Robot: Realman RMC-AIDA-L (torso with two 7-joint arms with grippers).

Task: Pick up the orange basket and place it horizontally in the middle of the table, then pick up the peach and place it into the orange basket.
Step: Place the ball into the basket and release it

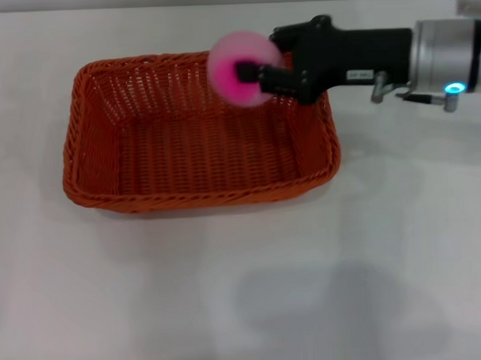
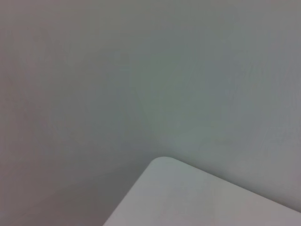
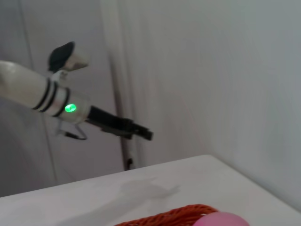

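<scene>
The orange basket (image 1: 200, 142) lies lengthwise on the white table (image 1: 307, 288), near its middle. Above the basket's back right part hangs the pink peach (image 1: 228, 60), with my right gripper (image 1: 249, 73) shut on it; the arm reaches in from the right. In the right wrist view a bit of the basket's rim (image 3: 174, 217) and the top of the peach (image 3: 221, 220) show at the picture's edge. My left gripper (image 3: 141, 132) is held up in the air beyond the table, away from the basket, seen only in the right wrist view.
The left wrist view shows only a rounded table corner (image 2: 202, 202) and a plain wall. White tabletop runs all round the basket, with a wide stretch in front of it.
</scene>
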